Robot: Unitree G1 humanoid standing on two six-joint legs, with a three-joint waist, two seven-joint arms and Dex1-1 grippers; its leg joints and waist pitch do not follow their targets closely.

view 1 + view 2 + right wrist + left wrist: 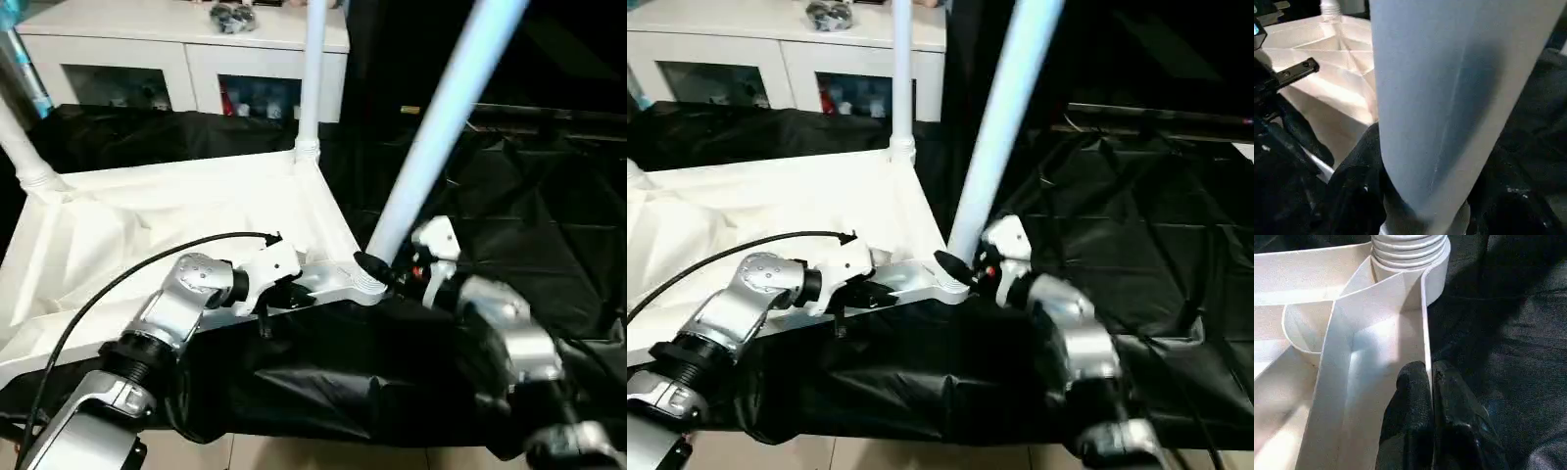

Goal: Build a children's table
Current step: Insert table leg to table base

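At centre frame of the head views, the white tabletop (186, 220) lies upside down on a black cloth (549, 215), ribbed underside up, taking up the left and middle of the picture. Two legs stand in its far corner sockets: one upright at top centre (313, 69) and one at the upper left edge (20, 147), leaning slightly. A third leg (441, 117) slants from the top right down to the near right corner socket (362, 284), its lower end at the socket; whether it is fully seated cannot be told. The left end effector (1429, 396) is closed on the tabletop's near rim, one black finger (1410, 396) inside the thin wall and the other outside, just short of the corner socket, as the left wrist view shows. That view also shows a ribbed collar (1408, 249) seated in the socket. The right end effector (382, 266) sits at the base of the slanted leg, beside the near right corner; the right wrist view shows the leg (1449, 98) running close across the camera with black finger material on either side at its lower end, so it appears clamped on the leg. A black cable (108, 294) arcs over the left forearm. Behind, at the top of frame, stands a white cabinet (186, 59) with glass doors.
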